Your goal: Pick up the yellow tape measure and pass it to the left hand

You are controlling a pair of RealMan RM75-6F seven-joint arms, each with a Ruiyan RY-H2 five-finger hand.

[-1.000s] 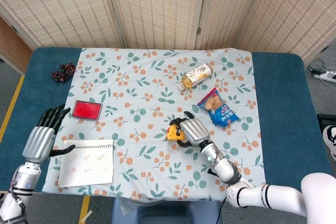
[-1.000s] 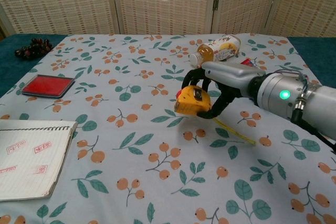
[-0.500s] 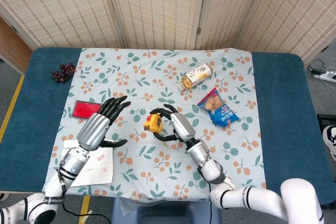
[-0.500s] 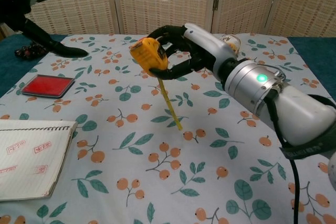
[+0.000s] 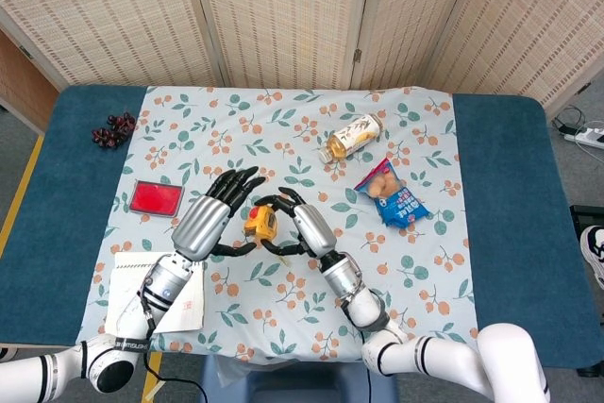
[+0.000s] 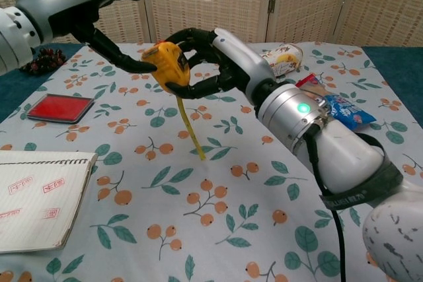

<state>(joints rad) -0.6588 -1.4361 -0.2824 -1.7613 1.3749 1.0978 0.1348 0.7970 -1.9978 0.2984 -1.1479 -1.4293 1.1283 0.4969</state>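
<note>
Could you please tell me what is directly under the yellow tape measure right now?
Its loose tape blade hangs from the yellow tape measure, held aloft by the right robot hand, above the floral tablecloth. Whether the blade's tip touches the cloth is unclear.

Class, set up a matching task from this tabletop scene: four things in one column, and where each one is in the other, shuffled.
1. tape measure
2. notebook
3. bottle
4. snack bag

A. lying flat at the table's front left
B. held up in the right hand
C. on its side toward the back
D. on the cloth just in front of the bottle

Pairs: 1-B, 2-A, 3-C, 4-D
</note>
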